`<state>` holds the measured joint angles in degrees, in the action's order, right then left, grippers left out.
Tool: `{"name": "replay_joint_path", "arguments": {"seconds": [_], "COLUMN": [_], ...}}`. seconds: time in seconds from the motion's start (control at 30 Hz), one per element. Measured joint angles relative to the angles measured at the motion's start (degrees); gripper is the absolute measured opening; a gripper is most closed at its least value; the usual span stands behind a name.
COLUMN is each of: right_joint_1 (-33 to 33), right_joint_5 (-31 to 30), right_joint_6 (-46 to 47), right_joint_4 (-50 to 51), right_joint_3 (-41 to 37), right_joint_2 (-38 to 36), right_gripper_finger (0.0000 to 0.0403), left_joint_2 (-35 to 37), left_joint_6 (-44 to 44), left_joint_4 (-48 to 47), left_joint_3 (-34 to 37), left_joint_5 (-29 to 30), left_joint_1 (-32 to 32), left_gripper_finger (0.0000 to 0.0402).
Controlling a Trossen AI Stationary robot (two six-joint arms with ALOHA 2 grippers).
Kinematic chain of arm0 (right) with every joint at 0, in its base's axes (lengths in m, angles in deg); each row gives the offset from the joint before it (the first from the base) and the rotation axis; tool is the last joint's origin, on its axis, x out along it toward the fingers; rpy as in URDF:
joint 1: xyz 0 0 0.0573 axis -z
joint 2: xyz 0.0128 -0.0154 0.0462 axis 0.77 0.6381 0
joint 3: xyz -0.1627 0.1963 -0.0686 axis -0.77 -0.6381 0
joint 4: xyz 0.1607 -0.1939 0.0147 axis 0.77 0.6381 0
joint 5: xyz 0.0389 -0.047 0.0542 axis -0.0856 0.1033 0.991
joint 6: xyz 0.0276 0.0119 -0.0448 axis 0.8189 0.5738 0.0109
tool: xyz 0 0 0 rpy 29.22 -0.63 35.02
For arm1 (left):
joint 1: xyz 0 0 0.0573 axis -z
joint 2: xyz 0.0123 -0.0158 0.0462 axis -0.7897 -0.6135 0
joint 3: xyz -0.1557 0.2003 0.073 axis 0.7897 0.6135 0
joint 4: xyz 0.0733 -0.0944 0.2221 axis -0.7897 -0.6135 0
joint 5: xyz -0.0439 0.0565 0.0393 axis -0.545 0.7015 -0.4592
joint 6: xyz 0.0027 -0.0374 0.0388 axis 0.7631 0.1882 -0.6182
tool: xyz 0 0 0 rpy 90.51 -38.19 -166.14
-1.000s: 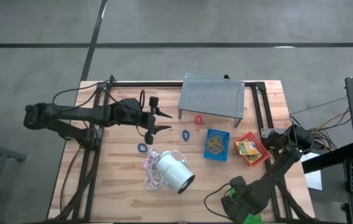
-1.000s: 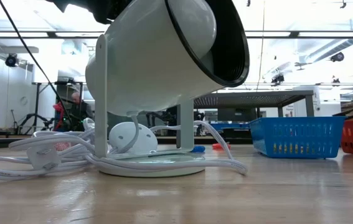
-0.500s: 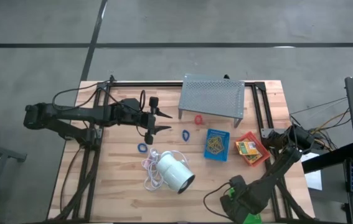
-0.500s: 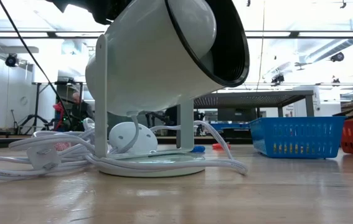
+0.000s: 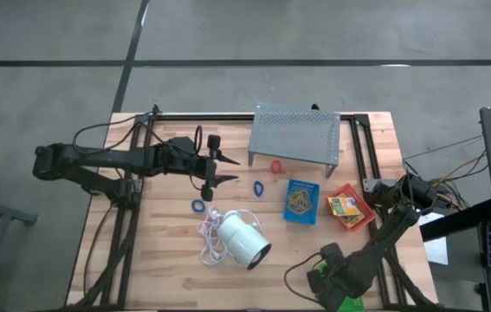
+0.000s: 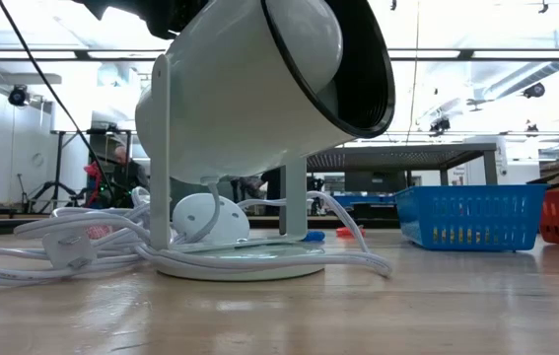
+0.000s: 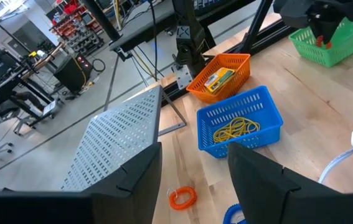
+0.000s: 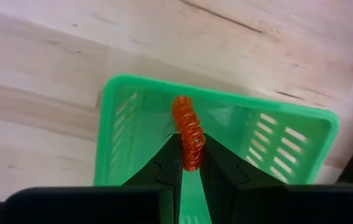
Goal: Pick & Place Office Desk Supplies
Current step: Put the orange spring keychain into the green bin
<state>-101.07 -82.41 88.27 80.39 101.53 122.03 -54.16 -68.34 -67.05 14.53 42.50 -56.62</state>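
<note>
At the near right edge of the surface (image 5: 167, 269), nothing has shifted over the last second. The right end effector (image 8: 190, 155) still hangs just above the green tray (image 8: 111, 124), its fingers pressed together on a red coiled loop (image 8: 187, 127). The loop has not been let go, so this placement looks paused just before release; opening the fingers should drop it into the tray.

Near the middle lies the white cylinder (image 5: 243, 240) with its cord, untouched. One blue loop (image 5: 197, 205) sits just to its far left, and a second blue loop (image 5: 258, 186) lies farther on, towards the middle.

To the right stand the blue tray (image 7: 251, 138), holding a tangle of tan rubber bands (image 7: 235, 129) too knotted to count, and the red tray (image 7: 238, 68), in which I can make out two yellow boxes (image 7: 218, 78).

Farther still, a second red loop (image 5: 276, 165) rests just in front of the grey stand (image 5: 297, 134). At the far left the left end effector (image 5: 211, 165) waits above the surface with fingers apart, holding nothing.

Counted: three trays, two blue loops, two red loops, two boxes seen. By my judgement, three loops remain to be sorted.
</note>
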Motion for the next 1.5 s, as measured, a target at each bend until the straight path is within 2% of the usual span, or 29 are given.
{"name": "replay_joint_path", "arguments": {"seconds": [1.5], "right_joint_1": [0.02], "right_joint_5": [0.01], "right_joint_6": [-0.23], "right_joint_4": [-4.66], "right_joint_3": [0.51], "right_joint_2": [-0.02], "right_gripper_finger": [0.0038], "left_joint_2": [0.0], "left_joint_6": [0.24], "left_joint_4": [-1.01], "left_joint_3": [-0.01], "left_joint_5": [0.44], "left_joint_1": [0.0], "left_gripper_finger": [0.0184]}}
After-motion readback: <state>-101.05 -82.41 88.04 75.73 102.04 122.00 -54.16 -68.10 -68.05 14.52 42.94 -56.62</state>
